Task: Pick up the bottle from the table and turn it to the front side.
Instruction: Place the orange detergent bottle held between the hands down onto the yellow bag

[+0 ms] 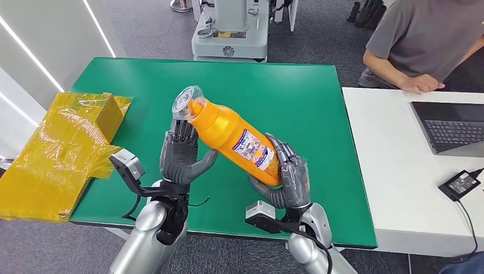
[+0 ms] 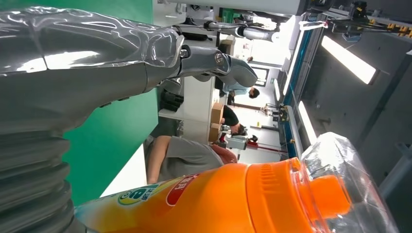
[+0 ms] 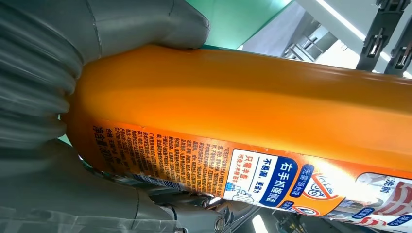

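Presently one orange bottle (image 1: 235, 138) tilts, gripped by right hand (image 1: 288, 177).

Two silver forearms with a glossy metal sheen; left hand (image 1: 181, 155) at seven o'clock, grey palm and thick grey thumb, darker segmented fingers (image 1: 184, 131) with pale joints; right hand (image 1: 287, 174) at five o'clock, same grey shell and dark fingers; ribbed grey cover (image 2: 29, 184) at each wrist; small boxy grey camera (image 1: 128, 164) on a black bracket beside each wrist; thin black cables (image 1: 319, 245) looping along the forearms; round screws (image 2: 219, 58) at the finger joints.
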{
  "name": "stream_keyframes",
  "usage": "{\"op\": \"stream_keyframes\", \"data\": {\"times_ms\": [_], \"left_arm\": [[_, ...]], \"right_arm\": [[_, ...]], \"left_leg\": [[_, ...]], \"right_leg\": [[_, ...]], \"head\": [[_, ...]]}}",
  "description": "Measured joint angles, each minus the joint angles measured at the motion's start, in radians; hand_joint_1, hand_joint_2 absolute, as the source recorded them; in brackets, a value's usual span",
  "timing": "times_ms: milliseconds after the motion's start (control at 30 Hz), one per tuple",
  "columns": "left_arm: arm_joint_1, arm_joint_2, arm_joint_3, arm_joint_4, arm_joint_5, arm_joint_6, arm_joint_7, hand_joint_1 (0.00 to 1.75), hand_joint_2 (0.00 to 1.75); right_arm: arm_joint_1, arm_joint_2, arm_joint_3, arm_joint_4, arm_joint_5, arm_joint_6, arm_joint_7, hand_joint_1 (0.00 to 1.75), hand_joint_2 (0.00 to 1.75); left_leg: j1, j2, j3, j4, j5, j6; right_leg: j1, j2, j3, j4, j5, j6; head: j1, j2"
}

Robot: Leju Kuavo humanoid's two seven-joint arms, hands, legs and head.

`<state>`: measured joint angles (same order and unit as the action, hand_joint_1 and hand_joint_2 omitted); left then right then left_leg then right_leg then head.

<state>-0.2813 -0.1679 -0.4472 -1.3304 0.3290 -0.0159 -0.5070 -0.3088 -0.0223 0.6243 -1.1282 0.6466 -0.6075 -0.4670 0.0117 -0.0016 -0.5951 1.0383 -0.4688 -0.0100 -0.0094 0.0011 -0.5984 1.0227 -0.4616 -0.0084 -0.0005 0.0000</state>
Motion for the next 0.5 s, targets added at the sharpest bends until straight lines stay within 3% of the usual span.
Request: {"op": "stream_keyframes", "data": {"times_ms": [200,500], "left_arm": [[-0.001,0.005,-0.001,0.000,-0.018,0.007,0.006,0.00,1.75],[-0.001,0.007,-0.007,0.006,-0.127,0.128,-0.007,0.00,1.75]], "right_arm": [[0.003,-0.008,0.000,0.000,-0.004,0.043,0.003,1.75,1.75],[0.008,-0.011,-0.002,0.005,-0.025,0.163,0.035,1.75,1.75]], "left_leg": [[0.000,0.000,0.000,0.000,0.000,0.000],[0.000,0.000,0.000,0.000,0.000,0.000]], "right_leg": [[0.000,0.000,0.000,0.000,0.000,0.000],[0.000,0.000,0.000,0.000,0.000,0.000]], "head": [[0.000,0.000],[0.000,0.000]]}}
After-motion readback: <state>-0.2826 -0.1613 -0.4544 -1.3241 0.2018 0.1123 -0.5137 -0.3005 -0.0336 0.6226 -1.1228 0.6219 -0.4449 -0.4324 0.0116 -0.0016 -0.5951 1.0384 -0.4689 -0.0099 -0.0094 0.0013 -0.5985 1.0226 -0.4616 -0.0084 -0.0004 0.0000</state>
